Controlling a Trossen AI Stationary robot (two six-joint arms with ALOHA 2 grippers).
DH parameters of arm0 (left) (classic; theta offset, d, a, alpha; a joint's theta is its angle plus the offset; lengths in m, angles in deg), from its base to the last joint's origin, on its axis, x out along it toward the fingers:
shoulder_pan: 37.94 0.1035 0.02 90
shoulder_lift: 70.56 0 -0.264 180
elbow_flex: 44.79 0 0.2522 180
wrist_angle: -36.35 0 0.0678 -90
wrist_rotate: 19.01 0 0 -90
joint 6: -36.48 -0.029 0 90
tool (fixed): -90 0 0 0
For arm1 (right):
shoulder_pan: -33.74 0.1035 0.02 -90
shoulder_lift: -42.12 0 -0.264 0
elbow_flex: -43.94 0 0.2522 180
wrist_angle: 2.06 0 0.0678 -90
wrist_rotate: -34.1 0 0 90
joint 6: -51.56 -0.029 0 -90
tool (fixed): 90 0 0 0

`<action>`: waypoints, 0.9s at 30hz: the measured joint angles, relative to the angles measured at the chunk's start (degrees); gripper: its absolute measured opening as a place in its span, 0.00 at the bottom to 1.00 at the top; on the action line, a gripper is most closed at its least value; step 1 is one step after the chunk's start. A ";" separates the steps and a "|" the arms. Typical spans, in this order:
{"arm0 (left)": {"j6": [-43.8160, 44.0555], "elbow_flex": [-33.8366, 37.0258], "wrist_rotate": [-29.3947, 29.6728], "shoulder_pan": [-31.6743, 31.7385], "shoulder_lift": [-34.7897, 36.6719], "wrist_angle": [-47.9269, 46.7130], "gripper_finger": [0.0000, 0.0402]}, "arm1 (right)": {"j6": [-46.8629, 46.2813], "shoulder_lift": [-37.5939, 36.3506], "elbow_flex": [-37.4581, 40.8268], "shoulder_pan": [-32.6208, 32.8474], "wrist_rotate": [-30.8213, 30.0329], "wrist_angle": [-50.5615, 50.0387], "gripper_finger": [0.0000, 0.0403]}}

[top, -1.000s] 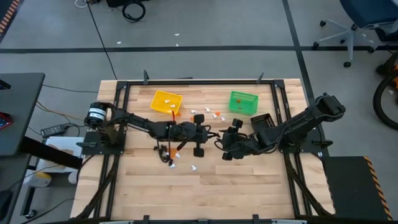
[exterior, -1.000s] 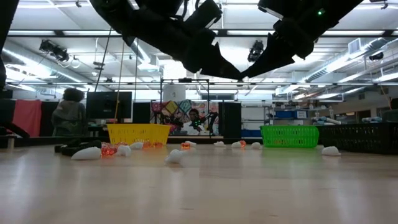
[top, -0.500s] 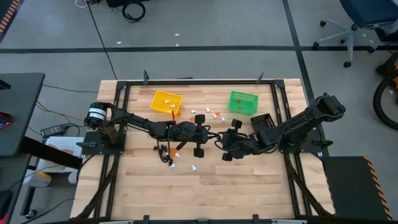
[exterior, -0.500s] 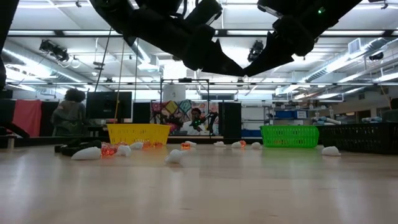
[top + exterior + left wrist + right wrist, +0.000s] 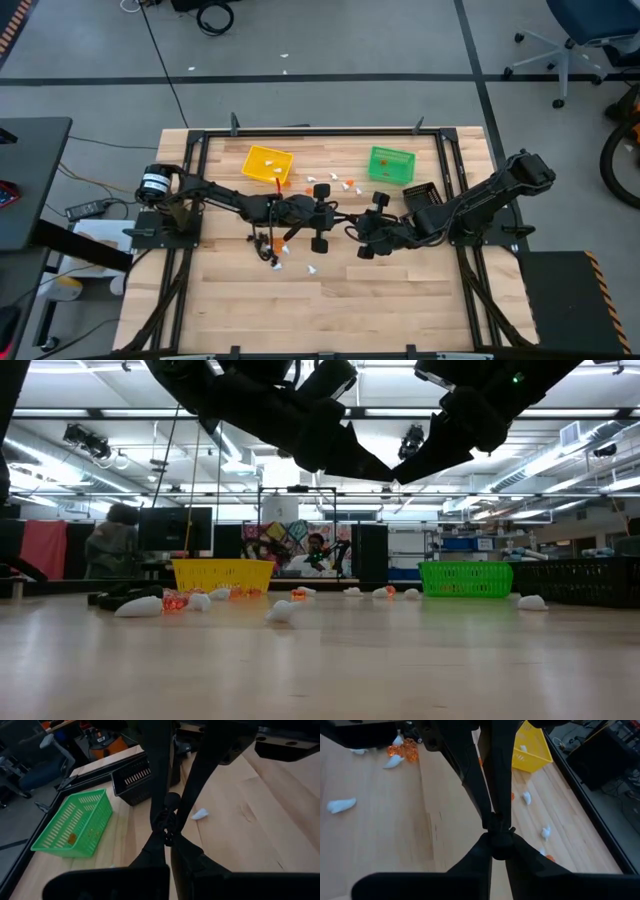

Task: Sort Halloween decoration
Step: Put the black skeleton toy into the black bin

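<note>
A small black trinket (image 5: 165,821) hangs in the air above the middle of the table, between my two grippers, which meet tip to tip. My left gripper (image 5: 340,222) comes in from the left and is shut on it. My right gripper (image 5: 354,228) comes in from the right and is shut on the same piece. More of the Halloween decoration lies on the wood: white pieces (image 5: 311,269) and orange pieces (image 5: 265,243). In the low view the meeting point (image 5: 390,481) is well above the table. My left gripper pinches the black trinket's near end (image 5: 167,831) between its two fingertips, slanting down from the table's left. The piece is lifted clear of the table. My right gripper pinches the trinket's other end (image 5: 498,834) between its two fingertips, slanting down from the table's right, facing my left fingers (image 5: 470,765). The trinket bridges the two pairs of tips.
A yellow bin (image 5: 268,163) stands at the far left, a green bin (image 5: 391,164) at the far right and a black bin (image 5: 421,196) just near of it. White trinkets (image 5: 322,190) lie between the bins. A person (image 5: 110,545) is in the room behind.
My right gripper has shut its fingers on the black trinket that my left gripper holds. Both arms have stayed in place, and the trinket has not moved.
</note>
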 joint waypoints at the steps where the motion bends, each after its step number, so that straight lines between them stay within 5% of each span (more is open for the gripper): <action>1: 0.00 0.00 0.00 0.00 0.00 -0.01 0.00 | 0.00 0.00 0.00 0.01 0.00 0.01 0.11; 11: 0.00 0.00 0.00 0.00 0.00 -0.19 0.02 | -0.19 0.00 0.00 -0.01 0.00 0.17 0.10; 27: 0.76 0.00 2.57 0.00 -0.02 -4.32 0.38 | -0.65 -0.53 0.00 0.01 -0.23 0.55 0.10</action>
